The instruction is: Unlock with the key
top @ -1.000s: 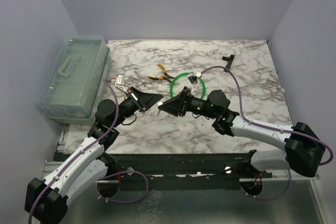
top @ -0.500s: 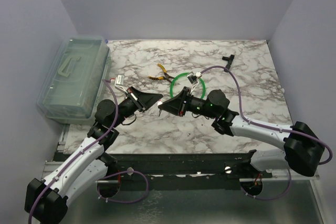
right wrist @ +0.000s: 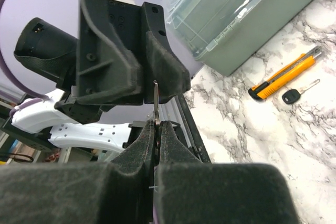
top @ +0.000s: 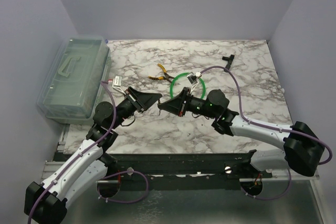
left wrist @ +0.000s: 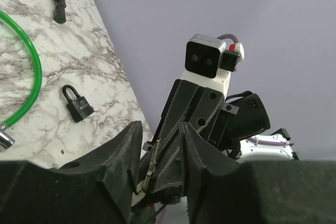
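Two tools are seen tip to tip in the top view, over the near middle of the marbled tabletop [top: 252, 90]: the left tool [top: 156, 98] and the right tool [top: 164, 104], both black and wedge-shaped. Whatever lies between the tips is too small to be made out there. Behind them yellow-handled pliers [top: 161, 68] and a green loop [top: 177, 76] are laid, a clear plastic box [top: 73, 77] with a moulded lid handle is set at the left edge, and a small black fitting [top: 227, 57] is found far back on the right. From the left wrist, the left tool's padded fingers [left wrist: 118, 166] are shown standing apart, and the key [left wrist: 151, 163], a thin pale metal strip, is seen in the gap between them, just in front of the right tool's tips; contact with either pad cannot be told. A black padlock [left wrist: 77, 103] is seen lying flat on the marble beside the green loop, well apart from both tools. From the right wrist, the right tool's dark, foam-like fingers [right wrist: 176, 153] are shown pressed together on the key, its blade held upright towards the left tool directly opposite. Farther off, an orange utility knife [right wrist: 286, 76] and a black-headed car key [right wrist: 290, 96] are seen lying near the clear box.
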